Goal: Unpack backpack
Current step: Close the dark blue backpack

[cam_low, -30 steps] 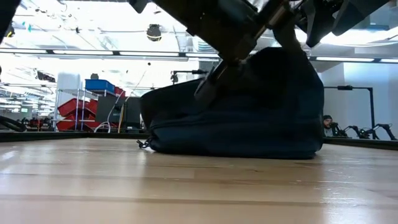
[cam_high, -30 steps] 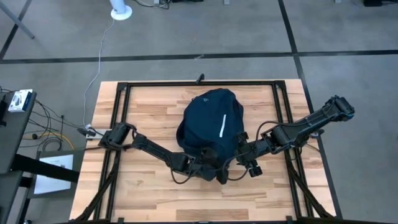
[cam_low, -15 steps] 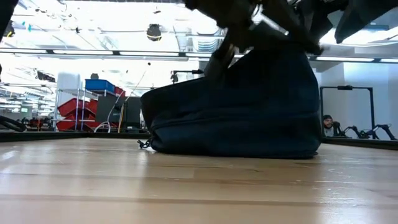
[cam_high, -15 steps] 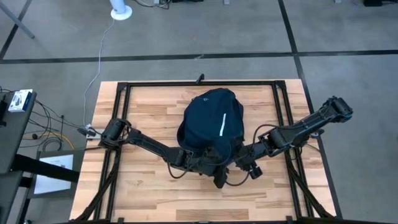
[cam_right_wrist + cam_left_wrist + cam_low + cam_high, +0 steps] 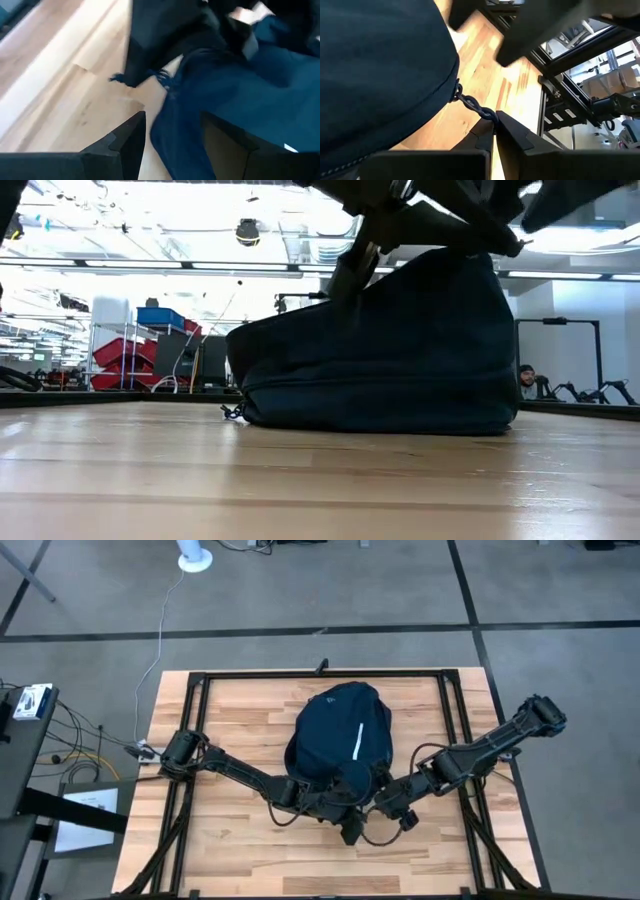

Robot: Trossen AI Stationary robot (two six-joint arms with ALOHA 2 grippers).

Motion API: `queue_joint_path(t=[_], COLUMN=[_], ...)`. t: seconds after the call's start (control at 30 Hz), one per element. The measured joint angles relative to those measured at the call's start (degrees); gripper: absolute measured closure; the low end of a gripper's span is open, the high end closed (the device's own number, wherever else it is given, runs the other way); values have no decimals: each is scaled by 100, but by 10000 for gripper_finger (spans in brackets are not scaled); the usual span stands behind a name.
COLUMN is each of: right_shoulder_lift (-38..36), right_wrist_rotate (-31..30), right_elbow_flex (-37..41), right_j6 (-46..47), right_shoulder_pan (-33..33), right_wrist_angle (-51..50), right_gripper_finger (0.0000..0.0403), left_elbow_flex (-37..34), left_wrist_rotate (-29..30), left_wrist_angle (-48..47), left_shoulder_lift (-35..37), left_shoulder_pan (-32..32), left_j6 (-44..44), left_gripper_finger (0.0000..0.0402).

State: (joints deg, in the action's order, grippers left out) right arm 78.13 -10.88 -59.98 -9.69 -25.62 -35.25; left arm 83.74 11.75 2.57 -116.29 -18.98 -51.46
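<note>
The dark navy backpack (image 5: 340,732) with a white stripe lies by its broad underside (image 5: 380,425) on the wooden table (image 5: 230,720). My left gripper (image 5: 491,125) is at the backpack's near end (image 5: 349,828), shut on a thin dark pull cord (image 5: 472,106) that comes off the bag's edge. My right gripper (image 5: 172,119) hovers open just right of it (image 5: 400,812). The navy fabric (image 5: 200,125) lies ahead between its fingers, with bare wood showing beside one finger. Whether it touches the bag, I cannot tell. My left gripper pinches the free end of the pull cord (image 5: 486,115) between its two fingertips. The fingers come from the near left, slanting slightly down, at an angle to the cord. The cord runs straight and taut from the bag's edge (image 5: 456,92) to the fingertips, clear of the table.
A black metal frame (image 5: 190,690) runs along the table's left, right and far sides. Bare wood lies left and right of the backpack and along the near edge (image 5: 300,490). Shelves and red bins (image 5: 125,355) stand in the room beyond the table.
My left gripper has risen a little at the backpack's near end and rolled. The bag's upper fabric, sagging before, now stands fuller and higher in the low view, while its base has stayed put. My right gripper has rolled, staying near its place.
</note>
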Motion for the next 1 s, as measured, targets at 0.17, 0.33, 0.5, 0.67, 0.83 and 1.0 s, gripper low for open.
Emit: queue_joint_path(t=[0.17,0.33,0.5,0.67,0.83,1.0], right_shoulder_lift=[-2,103,76,-148,-101,-2], right_wrist_rotate=[-587,-582,-576,-574,-538,-440], right_elbow_flex=[39,254,320,316,321,323], right_j6=[1,-359,-338,-190,-10,107], right_shoulder_pan=[109,98,77,-142,-345,-401], right_wrist_angle=[235,482,261,355,307,304], right_gripper_finger=[227,227,227,227,227,227], left_elbow_flex=[0,4,4,4,4,4], left_wrist_rotate=[-4,-2,-2,-4,-4,-4], left_wrist_angle=[1,166,105,49,36,78], left_shoulder_lift=[0,0,0,0,0,0], left_shoulder_pan=[0,6,9,27,31,33], left_j6=[2,46,46,45,48,48], left_gripper_finger=[401,401,401,401,401,401])
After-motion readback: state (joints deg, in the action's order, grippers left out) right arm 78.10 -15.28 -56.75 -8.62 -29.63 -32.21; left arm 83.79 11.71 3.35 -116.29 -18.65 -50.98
